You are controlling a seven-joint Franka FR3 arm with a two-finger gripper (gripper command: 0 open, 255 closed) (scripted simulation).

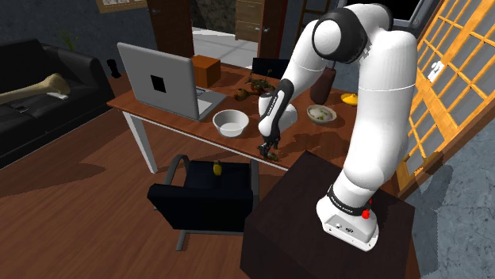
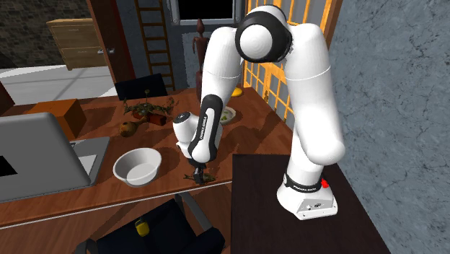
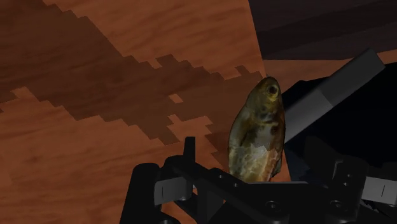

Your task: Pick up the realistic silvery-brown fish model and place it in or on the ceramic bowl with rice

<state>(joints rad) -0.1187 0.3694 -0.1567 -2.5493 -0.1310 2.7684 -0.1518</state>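
Gripper (image 1: 270, 152) looks clamped on the fish (image 3: 257, 137) poking out of its grip, so the grab's done imo, but the carry to the filled bowl (image 1: 332, 116), well apart from it, isn't.

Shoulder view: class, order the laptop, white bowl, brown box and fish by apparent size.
1. Laptop, largest.
2. White bowl and brown box look about alike; the box stands farther off, so they are unranked.
3. Fish, smallest.
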